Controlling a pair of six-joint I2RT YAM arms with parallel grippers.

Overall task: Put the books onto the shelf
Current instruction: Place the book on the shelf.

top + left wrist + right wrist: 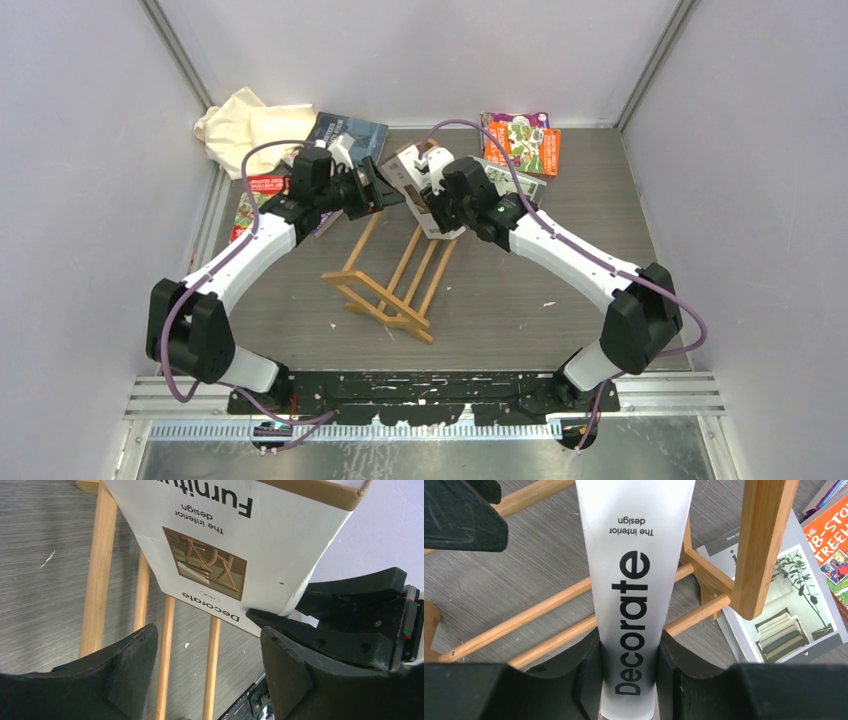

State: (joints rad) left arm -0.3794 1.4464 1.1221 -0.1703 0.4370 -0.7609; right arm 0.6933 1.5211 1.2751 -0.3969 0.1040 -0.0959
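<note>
Lying flat to the left of the shelf [385, 285] are the red-green books [262, 185] and the dark blue book [350, 132], neither yet placed. My left claw [372, 190] is hovering at the shelf's far end, jaws spread and holding nothing. My right claw [629, 650] is pinching the spine of the Decorate book [631, 570], standing it over the slats there. Right of the shelf, the grey-white magazine [774, 605] and the orange and purple books [522, 140] are waiting; most of the job, I judge, is remaining.
</note>
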